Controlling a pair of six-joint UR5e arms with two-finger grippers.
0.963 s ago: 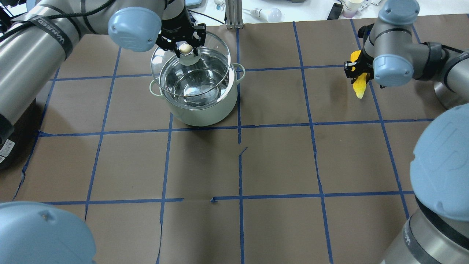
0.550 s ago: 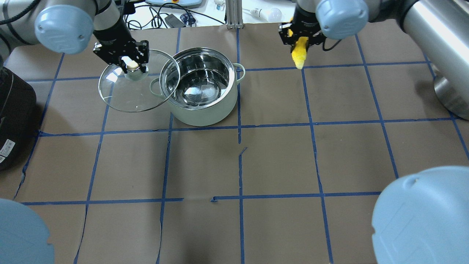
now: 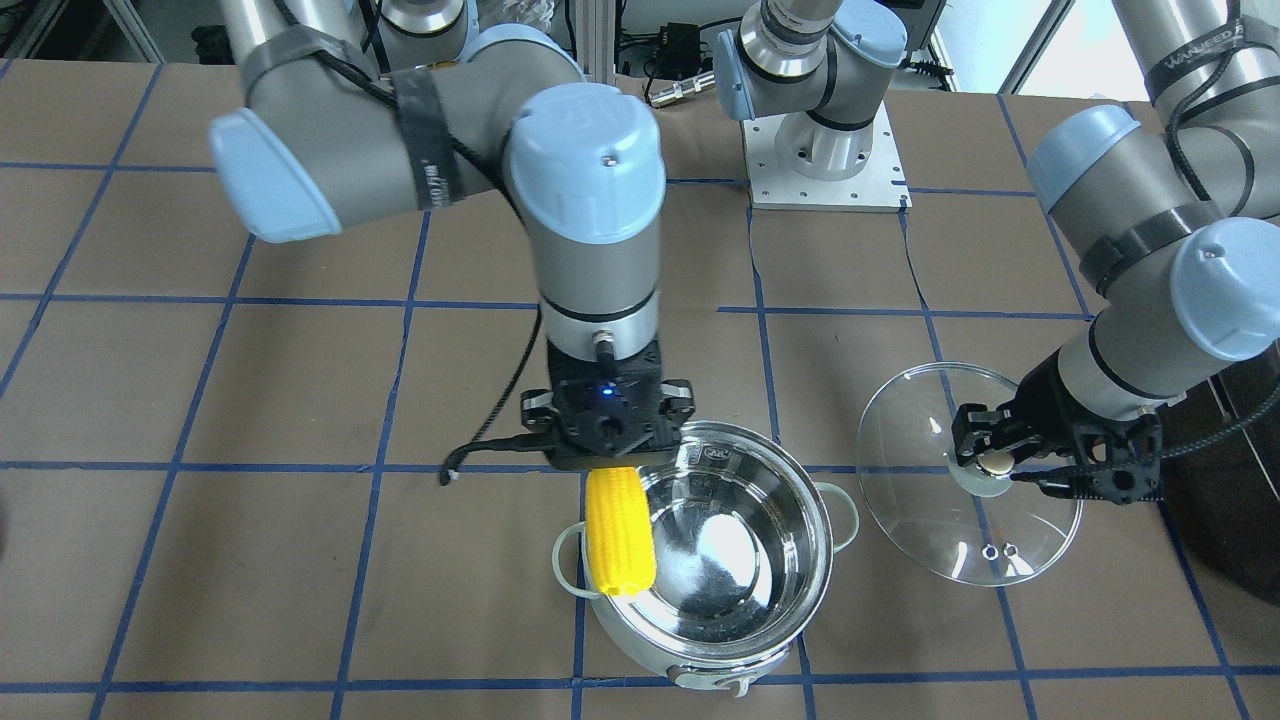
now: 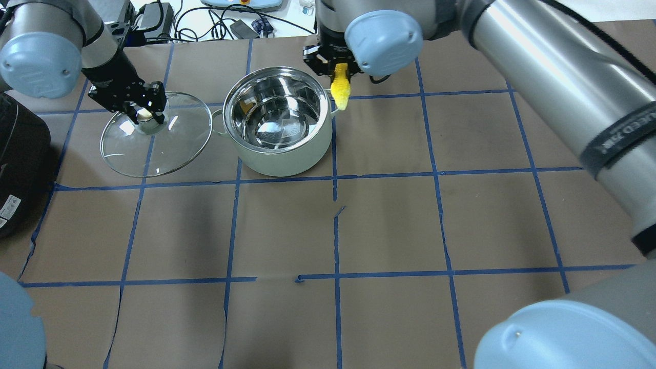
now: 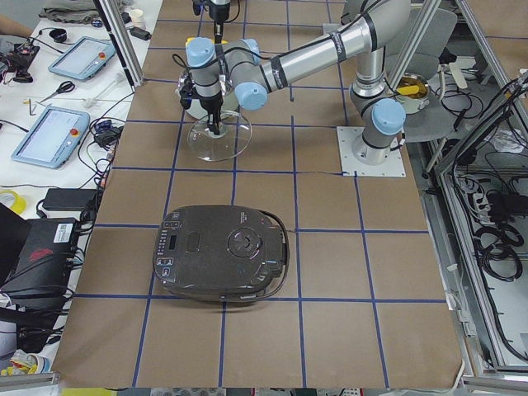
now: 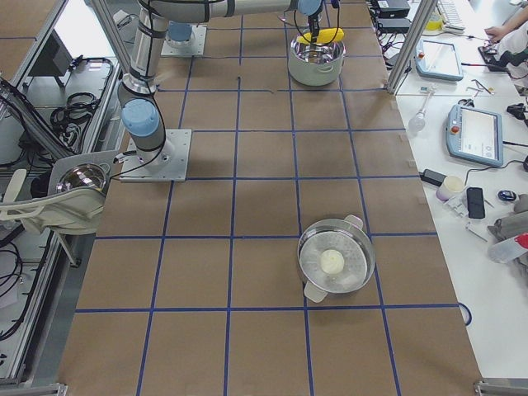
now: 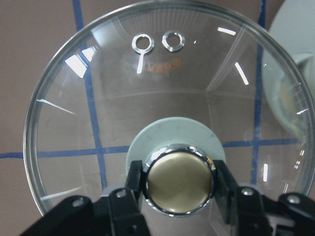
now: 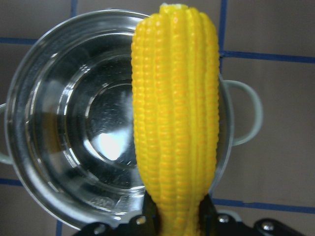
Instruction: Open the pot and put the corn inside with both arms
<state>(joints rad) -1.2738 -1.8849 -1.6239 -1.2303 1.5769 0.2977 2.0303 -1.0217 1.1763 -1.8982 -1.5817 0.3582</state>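
Note:
The pot (image 4: 279,156) stands open on the brown table and looks empty; it also shows in the front view (image 3: 810,520) and the right wrist view (image 8: 74,132). My left gripper (image 4: 145,114) is shut on the brass-coloured knob (image 7: 179,183) of the glass lid (image 4: 154,151). It holds the lid low to the pot's left, clear of the rim. I cannot tell if the lid touches the table. My right gripper (image 4: 338,69) is shut on the yellow corn (image 4: 341,93). The corn is held level above the pot's right rim and handle (image 8: 177,123), outside the pot.
A big black appliance (image 4: 20,164) sits at the table's left end. A second steel pot with a lid (image 6: 334,264) stands far toward the right end. Cables and tablets (image 4: 236,20) lie beyond the far edge. Blue tape lines cross the table.
My left gripper lifted the lid off the pot and carried it left and down. My right gripper brought the corn from the far right to the pot's right rim.

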